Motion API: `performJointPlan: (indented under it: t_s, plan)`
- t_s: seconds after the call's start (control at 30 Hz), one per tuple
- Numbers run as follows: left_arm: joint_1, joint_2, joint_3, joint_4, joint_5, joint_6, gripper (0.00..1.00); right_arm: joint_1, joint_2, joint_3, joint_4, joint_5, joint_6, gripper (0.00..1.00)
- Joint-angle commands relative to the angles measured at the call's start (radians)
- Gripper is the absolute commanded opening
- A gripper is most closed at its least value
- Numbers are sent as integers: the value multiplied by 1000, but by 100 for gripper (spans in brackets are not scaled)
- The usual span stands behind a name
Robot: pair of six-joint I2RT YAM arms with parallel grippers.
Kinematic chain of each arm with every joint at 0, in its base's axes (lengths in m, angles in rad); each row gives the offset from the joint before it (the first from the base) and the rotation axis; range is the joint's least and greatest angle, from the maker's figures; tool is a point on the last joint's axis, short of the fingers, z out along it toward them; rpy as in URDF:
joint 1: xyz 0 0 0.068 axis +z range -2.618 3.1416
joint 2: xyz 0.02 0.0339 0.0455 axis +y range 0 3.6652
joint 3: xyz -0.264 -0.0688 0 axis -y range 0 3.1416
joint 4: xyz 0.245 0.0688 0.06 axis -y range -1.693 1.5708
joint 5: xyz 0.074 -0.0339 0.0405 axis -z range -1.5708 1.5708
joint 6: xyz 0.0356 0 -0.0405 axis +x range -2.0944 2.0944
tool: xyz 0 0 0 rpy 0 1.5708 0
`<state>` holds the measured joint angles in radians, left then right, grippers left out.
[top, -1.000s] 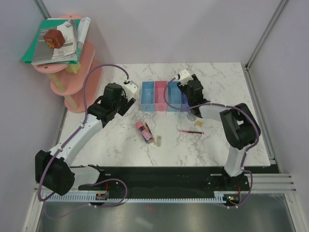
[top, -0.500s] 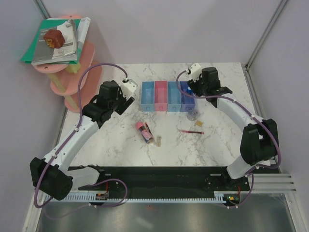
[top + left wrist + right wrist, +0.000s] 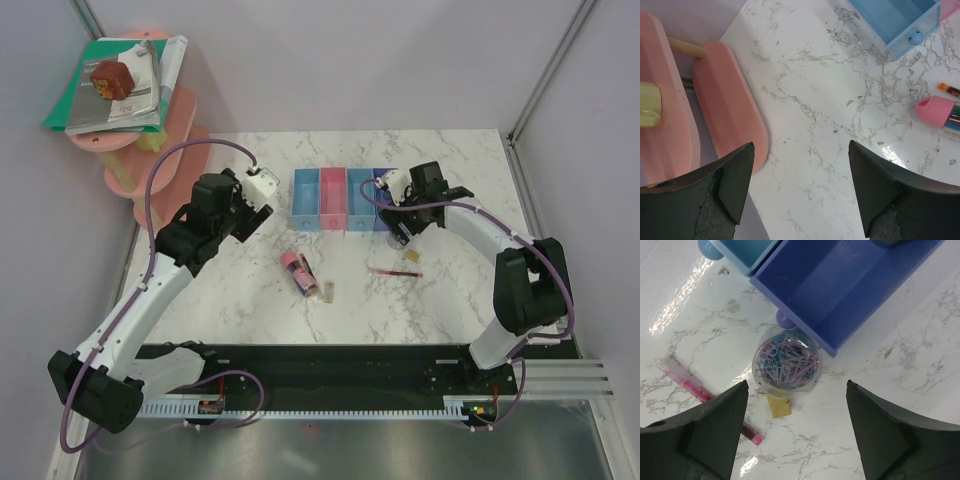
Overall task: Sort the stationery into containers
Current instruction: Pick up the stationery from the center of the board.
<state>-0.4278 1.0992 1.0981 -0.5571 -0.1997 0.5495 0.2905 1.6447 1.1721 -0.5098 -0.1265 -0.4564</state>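
Observation:
The containers are four joined trays at the back middle of the marble table: light blue, pink, light blue, dark blue. My right gripper hangs open just in front of the dark blue tray, over a clear round tub of coloured clips that stands against the tray. A tan block touches the tub's near side, and a thin red pen lies to the left. A pink-capped dark tube and another tan block lie mid-table. My left gripper is open over bare marble, left of the trays.
A tiered pink round shelf stands at the far left, with stacked books and a brown block on top. Its lowest tier lies close to my left finger. Frame posts rise at the back corners.
My right gripper has come back from over the trays to the near side of the dark blue one and opened wider. My left arm has risen slightly.

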Motion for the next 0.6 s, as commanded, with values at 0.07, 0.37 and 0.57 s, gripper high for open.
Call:
performJointPlan:
  t_s: [0.07,0.37,0.57]
  plan:
    - [-3,-44,-23,-15,26,36,84,-1,59,6,-45,-91,30,88]
    - [-5,-41,-30,-13,46,29,83,-1,125,24,-4,-70,44,87]
    - [-3,-35,-37,-15,51,26,84,-2,153,34,11,-78,55,77]
